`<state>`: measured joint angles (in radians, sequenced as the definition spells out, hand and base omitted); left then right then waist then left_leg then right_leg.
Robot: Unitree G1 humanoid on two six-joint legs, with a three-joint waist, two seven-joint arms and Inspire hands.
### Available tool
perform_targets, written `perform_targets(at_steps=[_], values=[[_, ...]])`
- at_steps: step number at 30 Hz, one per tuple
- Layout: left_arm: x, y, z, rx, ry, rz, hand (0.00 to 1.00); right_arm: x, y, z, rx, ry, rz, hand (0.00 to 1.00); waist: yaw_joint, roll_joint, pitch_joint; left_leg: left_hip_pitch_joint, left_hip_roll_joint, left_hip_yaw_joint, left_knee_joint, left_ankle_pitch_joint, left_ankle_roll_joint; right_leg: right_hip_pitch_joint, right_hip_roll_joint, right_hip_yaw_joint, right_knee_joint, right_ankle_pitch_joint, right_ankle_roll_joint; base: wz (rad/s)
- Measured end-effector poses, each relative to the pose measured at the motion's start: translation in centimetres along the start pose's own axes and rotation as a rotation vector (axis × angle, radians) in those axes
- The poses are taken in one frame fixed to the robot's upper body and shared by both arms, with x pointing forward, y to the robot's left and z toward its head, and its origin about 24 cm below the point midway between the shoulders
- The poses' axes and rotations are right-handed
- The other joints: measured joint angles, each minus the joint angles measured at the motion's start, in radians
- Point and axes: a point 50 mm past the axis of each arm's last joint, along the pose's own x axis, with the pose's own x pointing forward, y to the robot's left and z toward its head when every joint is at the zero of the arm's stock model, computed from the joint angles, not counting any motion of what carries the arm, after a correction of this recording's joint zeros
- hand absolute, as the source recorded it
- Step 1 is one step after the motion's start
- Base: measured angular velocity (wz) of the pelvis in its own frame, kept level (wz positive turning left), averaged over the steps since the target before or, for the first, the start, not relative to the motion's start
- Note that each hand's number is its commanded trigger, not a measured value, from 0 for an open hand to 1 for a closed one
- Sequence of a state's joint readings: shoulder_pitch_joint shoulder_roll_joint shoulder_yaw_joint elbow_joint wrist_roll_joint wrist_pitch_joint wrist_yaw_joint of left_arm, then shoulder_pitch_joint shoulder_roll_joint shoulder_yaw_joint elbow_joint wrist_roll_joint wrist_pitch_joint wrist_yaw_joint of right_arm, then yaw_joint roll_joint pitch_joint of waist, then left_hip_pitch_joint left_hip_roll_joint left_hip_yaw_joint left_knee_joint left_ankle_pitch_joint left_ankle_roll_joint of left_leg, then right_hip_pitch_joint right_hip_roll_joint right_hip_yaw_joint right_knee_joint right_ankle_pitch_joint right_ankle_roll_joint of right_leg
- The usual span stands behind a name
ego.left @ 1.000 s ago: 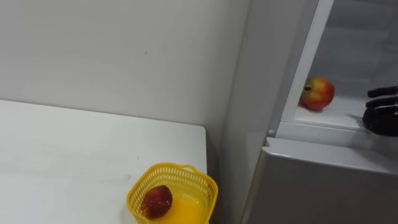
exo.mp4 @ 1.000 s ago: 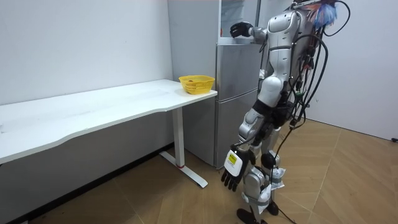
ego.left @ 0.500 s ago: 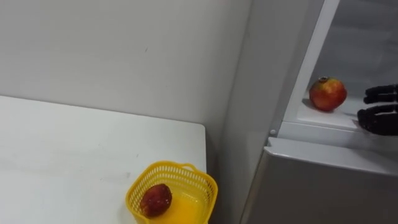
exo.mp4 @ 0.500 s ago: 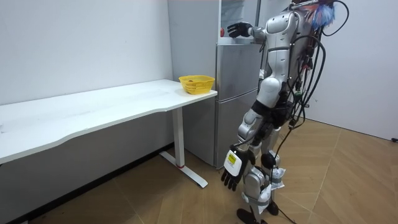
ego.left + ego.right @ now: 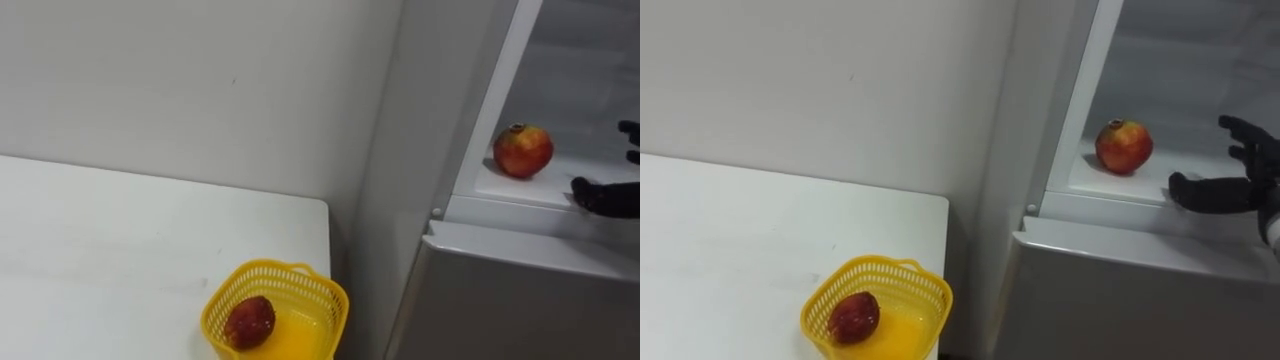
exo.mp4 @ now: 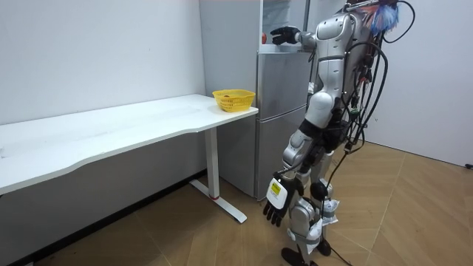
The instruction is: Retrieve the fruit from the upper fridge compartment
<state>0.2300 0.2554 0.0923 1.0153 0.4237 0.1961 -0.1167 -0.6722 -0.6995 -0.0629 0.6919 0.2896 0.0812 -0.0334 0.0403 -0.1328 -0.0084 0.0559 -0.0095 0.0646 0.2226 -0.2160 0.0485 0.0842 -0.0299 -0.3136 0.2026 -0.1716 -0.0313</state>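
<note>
A red and yellow fruit [image 5: 1124, 146] stands on the white shelf [image 5: 1110, 185] of the open upper fridge compartment. My right hand [image 5: 1215, 193] is inside the compartment, to the right of the fruit and apart from it. It is open, with the thumb low over the shelf and the fingers [image 5: 630, 128] spread above. Nothing is in it. In the room view this hand [image 6: 283, 34] reaches into the fridge [image 6: 281, 111] at shoulder height. My left hand [image 6: 276, 202] hangs by my thigh, fingers relaxed and empty.
A yellow basket [image 5: 222, 300] with a dark red fruit [image 5: 251, 322] in it sits at the corner of the white table [image 5: 120, 250], just left of the fridge. The closed lower fridge door [image 5: 1120, 290] lies below the shelf. I stand facing the fridge on a wooden floor.
My right hand has gone from curled to open, its fingers spreading upward beside the fruit. The fruit has moved a little to the right on its shelf.
</note>
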Motion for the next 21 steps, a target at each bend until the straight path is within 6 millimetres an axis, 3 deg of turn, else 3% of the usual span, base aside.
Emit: perform_targets(at_steps=[11, 21], values=[[0.0, 0.1, 0.5, 0.001, -0.018, -0.001, 0.00, 0.0, 0.2, 0.6, 0.189, -0.037, 0.018, 0.00, -0.005, 0.025, 0.0027, -0.001, 0.001, 0.003, -0.003, 0.000, 0.000, 0.000, 0.000, 0.000, 0.000, 0.000, 0.000, 0.00], [0.0, 0.1, 0.6, 0.003, -0.022, -0.015, 0.00, 0.0, 0.8, 1.3, 0.230, -0.070, 0.090, 0.00, -0.004, 0.029, 0.0020, -0.003, 0.001, 0.005, -0.002, 0.000, 0.000, -0.003, 0.001, 0.003, -0.002, 0.000, 0.000, 0.00]])
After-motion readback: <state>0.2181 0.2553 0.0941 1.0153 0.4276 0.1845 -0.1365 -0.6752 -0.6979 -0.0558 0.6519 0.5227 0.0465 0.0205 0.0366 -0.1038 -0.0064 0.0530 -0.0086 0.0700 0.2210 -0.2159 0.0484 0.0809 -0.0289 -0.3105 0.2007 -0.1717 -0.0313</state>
